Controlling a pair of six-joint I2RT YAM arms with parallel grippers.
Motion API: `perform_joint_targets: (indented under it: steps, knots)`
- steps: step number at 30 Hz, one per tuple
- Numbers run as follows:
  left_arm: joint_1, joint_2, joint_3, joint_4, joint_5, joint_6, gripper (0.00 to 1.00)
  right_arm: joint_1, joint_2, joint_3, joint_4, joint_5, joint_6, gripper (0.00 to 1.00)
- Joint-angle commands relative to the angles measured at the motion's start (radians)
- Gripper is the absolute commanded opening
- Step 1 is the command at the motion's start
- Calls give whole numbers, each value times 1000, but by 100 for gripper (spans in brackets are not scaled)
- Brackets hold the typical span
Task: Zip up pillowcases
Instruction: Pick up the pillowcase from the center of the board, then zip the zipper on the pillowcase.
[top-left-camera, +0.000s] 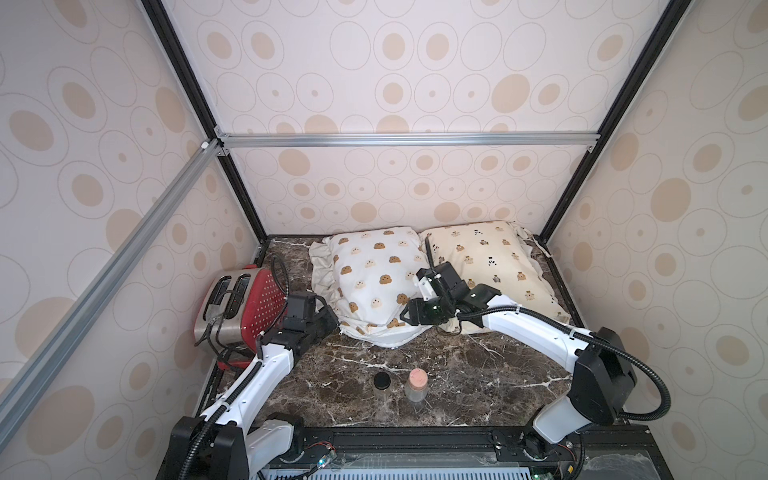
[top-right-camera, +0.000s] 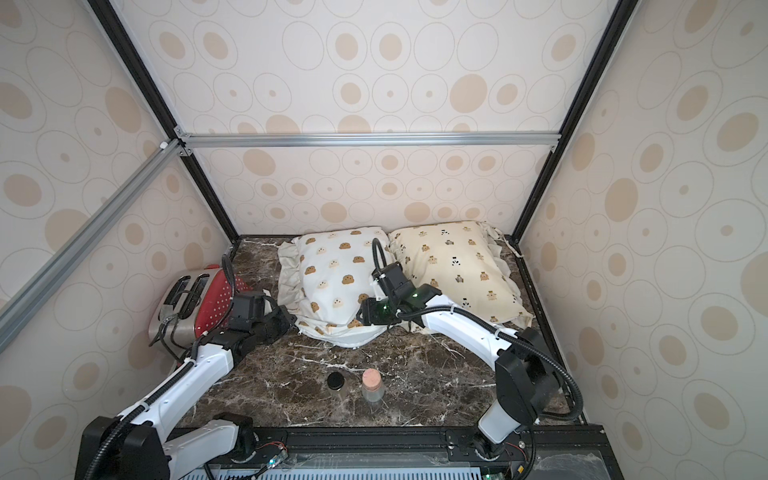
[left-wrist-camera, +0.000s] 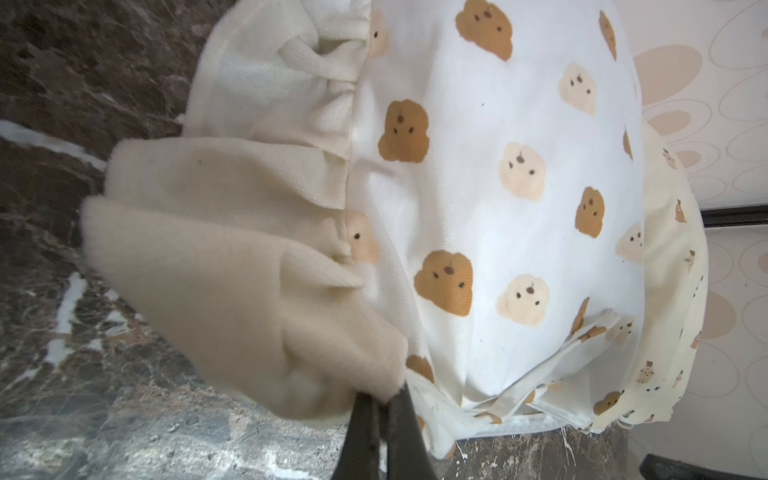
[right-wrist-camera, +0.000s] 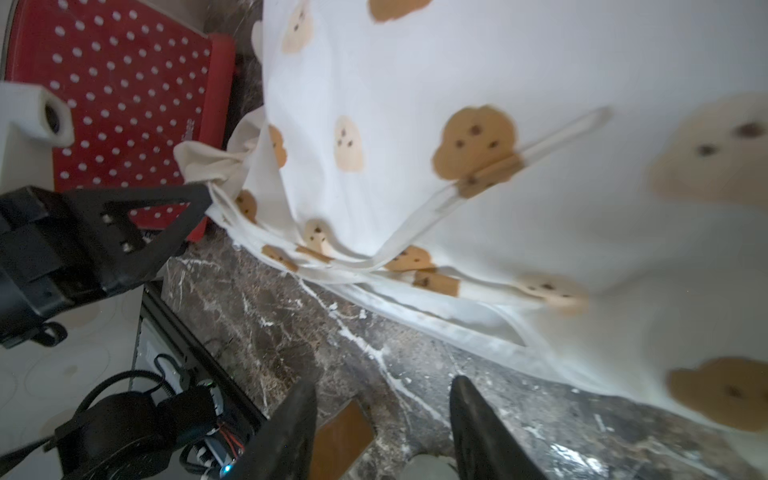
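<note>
Both top views: white pillowcase (top-left-camera: 374, 278) and cream pillowcase (top-left-camera: 490, 257) lie side by side, touching, along the tabletop's (top-left-camera: 478, 374) far edge.
Left wrist: left gripper (left-wrist-camera: 382, 399) clenched on the white pillowcase's ruffled near-left corner.
Right wrist: right gripper (right-wrist-camera: 384, 384) released, jaws apart and empty, near that case's near edge.

The white pillowcase (left-wrist-camera: 498, 187) is matt woven cloth, its ruffle (left-wrist-camera: 232, 257) fuzzier. The marble tabletop (top-left-camera: 478, 374) is polished and glossy. The toaster (top-left-camera: 249, 301) shows brushed metal and a glossy, dotted red panel.
</note>
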Motion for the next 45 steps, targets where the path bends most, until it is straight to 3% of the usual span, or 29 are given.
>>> perform_joint_targets:
  steps: [1, 10, 15, 26, 45]
  knots:
    - [-5, -24, 39, -56, 55, -13, 0, 76, 61, 30, 30, -29, 72, 52]
    - [-5, -53, 45, -87, 74, -49, 0, 216, 226, 95, 141, -30, 130, 46]
    - [-6, -65, 53, -96, 78, -57, 0, 243, 264, 78, 259, -26, 143, 43]
    - [-5, -68, 70, -103, 81, -57, 0, 245, 355, 82, 423, -96, 157, 48]
    - [-5, -69, 63, -92, 73, -63, 0, 222, 440, 136, 551, -116, 144, 47]
